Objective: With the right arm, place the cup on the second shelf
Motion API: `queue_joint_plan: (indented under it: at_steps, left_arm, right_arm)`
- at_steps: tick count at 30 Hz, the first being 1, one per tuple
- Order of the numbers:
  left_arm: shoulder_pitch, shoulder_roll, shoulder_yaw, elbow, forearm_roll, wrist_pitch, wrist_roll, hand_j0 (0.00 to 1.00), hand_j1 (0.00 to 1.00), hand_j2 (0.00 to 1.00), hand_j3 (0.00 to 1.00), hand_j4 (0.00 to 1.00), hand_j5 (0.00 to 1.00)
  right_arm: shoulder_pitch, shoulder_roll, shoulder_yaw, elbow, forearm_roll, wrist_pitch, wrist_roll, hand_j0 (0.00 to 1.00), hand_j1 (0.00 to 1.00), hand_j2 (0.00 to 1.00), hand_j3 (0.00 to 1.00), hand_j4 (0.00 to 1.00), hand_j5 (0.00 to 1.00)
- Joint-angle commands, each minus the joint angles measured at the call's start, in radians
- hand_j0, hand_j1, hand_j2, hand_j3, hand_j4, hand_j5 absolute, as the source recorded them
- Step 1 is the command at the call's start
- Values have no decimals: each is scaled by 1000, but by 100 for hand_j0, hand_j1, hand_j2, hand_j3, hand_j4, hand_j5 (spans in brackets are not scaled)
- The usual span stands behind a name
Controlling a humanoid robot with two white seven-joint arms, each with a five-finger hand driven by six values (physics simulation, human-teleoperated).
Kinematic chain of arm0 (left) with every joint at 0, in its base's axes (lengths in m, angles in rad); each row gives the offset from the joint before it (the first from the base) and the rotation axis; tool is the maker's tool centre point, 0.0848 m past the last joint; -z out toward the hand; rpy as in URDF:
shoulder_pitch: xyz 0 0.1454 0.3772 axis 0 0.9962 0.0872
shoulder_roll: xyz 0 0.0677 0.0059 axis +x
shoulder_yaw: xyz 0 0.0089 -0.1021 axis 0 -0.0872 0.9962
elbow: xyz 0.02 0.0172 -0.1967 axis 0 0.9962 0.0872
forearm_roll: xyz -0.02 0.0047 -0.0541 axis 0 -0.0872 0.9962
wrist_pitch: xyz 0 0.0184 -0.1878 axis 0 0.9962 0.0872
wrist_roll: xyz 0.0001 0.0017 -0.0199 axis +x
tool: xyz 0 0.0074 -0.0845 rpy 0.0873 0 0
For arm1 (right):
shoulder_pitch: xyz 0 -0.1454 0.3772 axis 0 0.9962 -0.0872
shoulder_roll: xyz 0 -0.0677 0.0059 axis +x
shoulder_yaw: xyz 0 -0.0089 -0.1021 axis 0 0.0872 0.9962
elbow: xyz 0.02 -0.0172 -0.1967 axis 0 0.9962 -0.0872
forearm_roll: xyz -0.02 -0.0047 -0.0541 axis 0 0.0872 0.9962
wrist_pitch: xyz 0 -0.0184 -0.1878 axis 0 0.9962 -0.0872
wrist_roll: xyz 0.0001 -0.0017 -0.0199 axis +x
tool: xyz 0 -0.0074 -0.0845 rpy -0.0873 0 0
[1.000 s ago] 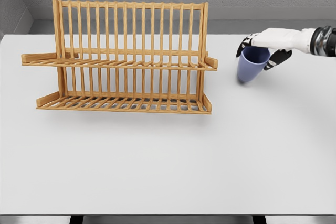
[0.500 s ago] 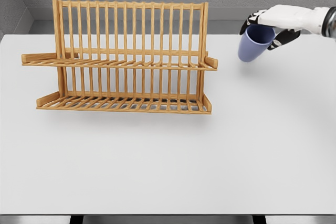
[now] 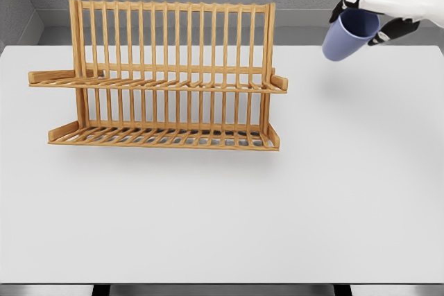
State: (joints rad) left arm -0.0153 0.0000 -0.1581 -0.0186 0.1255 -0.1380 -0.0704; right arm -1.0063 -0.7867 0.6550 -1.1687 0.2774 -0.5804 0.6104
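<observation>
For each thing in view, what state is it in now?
Cup: lifted off the table, tilted, held at the rim.
Right hand: shut on the cup.
Rack: upright on the table, both shelves bare.

Blue cup [image 3: 349,34]: plain, handleless, tapered, narrower at the base. Tilted, open rim up toward 1 o'clock, base down toward 7 o'clock. Held at the rim by the right robot hand [image 3: 383,5], dark fingers [image 3: 347,3] curled over the lip. Cup is in the air, clear of the surface [image 3: 277,206], at the upper right of the view, at about 2 o'clock from the rack.

Wooden rack [image 3: 163,74]: light brown slats, two tiers, upright slatted back. Second shelf [image 3: 156,84] is the upper tier, level, nothing on it; lower shelf [image 3: 163,136] below. Rack stands upright on the surface, left of centre. Cup well apart from the rack.
</observation>
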Motion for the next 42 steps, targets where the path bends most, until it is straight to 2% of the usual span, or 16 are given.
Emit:
queue_joint_plan:
  at_steps: [1,7,13,24,27,38,42]
  left_arm:
    - [0,0,0,-1,0,0,0,100,100,100,100,100,100]
    - [0,0,0,0,0,0,0,100,100,100,100,100,100]
    - [0,0,0,-1,0,0,0,100,100,100,100,100,100]
    - [0,0,0,0,0,0,0,100,100,100,100,100,100]
    - [0,0,0,0,0,0,0,100,100,100,100,100,100]
    - [0,0,0,0,0,0,0,100,100,100,100,100,100]
    - [0,0,0,0,0,0,0,100,100,100,100,100,100]
  right_arm:
    - [2,-20,-11,-42,-7,1,0,65,65,65,65,65,65]
    - [35,-62,-14,-170,-9,2,0,65,65,65,65,65,65]
    - [41,-62,-34,-201,-9,2,0,65,65,65,65,65,65]
    - [61,-75,-51,-333,-12,2,0,65,65,65,65,65,65]
    - [64,-74,-51,-339,-12,2,0,65,65,65,65,65,65]
    - [71,-63,-51,-448,-12,16,0,65,65,65,65,65,65]
    - [71,-55,-51,-453,-12,17,0,65,65,65,65,65,65]
